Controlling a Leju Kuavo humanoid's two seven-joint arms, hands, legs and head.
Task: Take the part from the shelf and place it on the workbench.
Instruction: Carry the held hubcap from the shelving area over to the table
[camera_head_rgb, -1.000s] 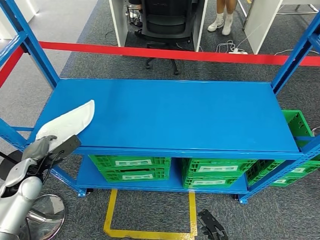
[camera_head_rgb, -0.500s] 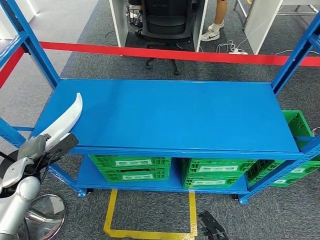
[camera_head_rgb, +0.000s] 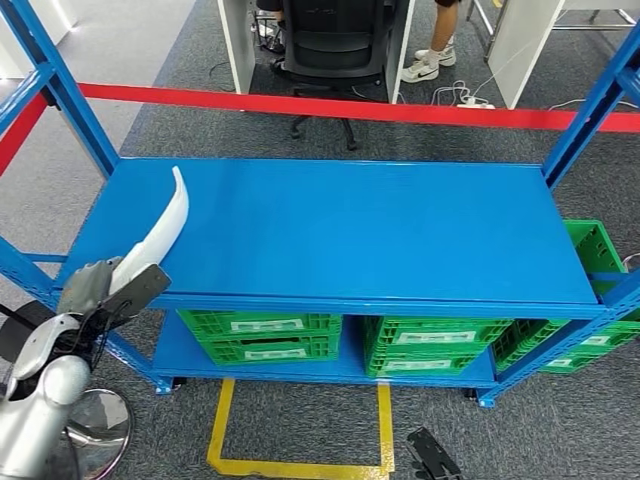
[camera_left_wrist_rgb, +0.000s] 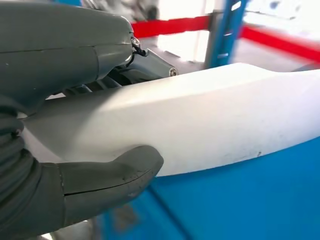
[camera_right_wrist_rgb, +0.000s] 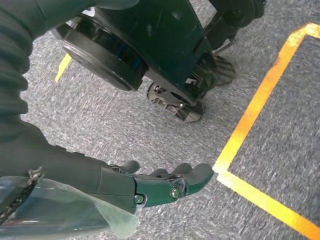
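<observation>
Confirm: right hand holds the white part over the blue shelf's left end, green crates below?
Wrong hand. The left hand holds the white part, as the head view shows; the right hand hangs open above the carpet. Blue shelf and green crates are as stated.

Green crates (camera_head_rgb: 260, 335) under blue shelf top

Part (camera_head_rgb: 158, 232): white, smooth, matt plastic look, a few small specks on it. Shelf (camera_head_rgb: 362, 230): blue painted metal, smooth with slight sheen; crates (camera_head_rgb: 260, 336) below green ribbed plastic. Floor (camera_head_rgb: 302, 420): grey rough carpet with glossy yellow tape (camera_head_rgb: 386, 425); left hand (camera_head_rgb: 102, 290) matt grey.
</observation>
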